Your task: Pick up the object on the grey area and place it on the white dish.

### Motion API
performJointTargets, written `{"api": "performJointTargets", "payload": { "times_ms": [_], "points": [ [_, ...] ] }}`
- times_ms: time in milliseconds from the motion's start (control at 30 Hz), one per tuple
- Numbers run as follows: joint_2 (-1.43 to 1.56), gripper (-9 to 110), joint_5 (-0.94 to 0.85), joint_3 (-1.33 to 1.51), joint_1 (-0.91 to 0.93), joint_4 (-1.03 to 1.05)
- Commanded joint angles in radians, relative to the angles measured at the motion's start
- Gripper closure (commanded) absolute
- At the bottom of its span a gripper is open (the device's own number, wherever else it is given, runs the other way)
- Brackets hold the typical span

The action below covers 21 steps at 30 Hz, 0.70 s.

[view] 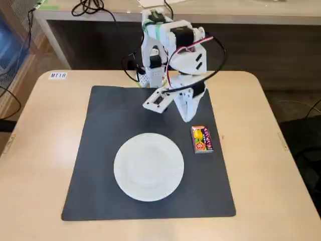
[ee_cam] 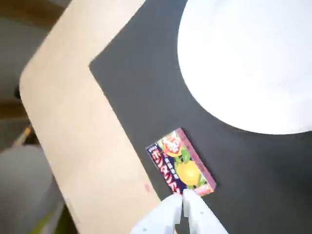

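The small yellow and orange-red box [view: 201,139] lies flat on the dark grey mat [view: 100,150], near the mat's right edge, just right of the white plate [view: 149,166]. The plate sits on the mat's middle front and holds nothing. My gripper [view: 187,118] hangs tip-down above the mat, just behind and left of the box, shut and empty. In the wrist view the closed fingertips [ee_cam: 184,195] sit right at the near end of the box [ee_cam: 179,163], with the plate [ee_cam: 248,63] at upper right and the mat [ee_cam: 146,87] beneath.
The beige tabletop [view: 45,150] surrounds the mat, with a label "MT18" [view: 57,75] at its back left corner. The arm's base and cables [view: 145,70] stand at the back edge. A shelf with cables [view: 90,7] runs behind the table.
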Motion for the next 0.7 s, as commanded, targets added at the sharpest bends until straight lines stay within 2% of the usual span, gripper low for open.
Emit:
{"api": "performJointTargets", "payload": {
  "times_ms": [0, 267, 467, 667],
  "points": [
    [-0.021, 102, -0.126, -0.041, -0.054, 0.003],
    [-0.178, 102, -0.290, -0.146, -0.124, -0.002],
    [-0.279, 102, -0.324, -0.170, -0.146, 0.005],
    [-0.434, 101, -0.347, -0.311, -0.153, 0.084]
  ]
}}
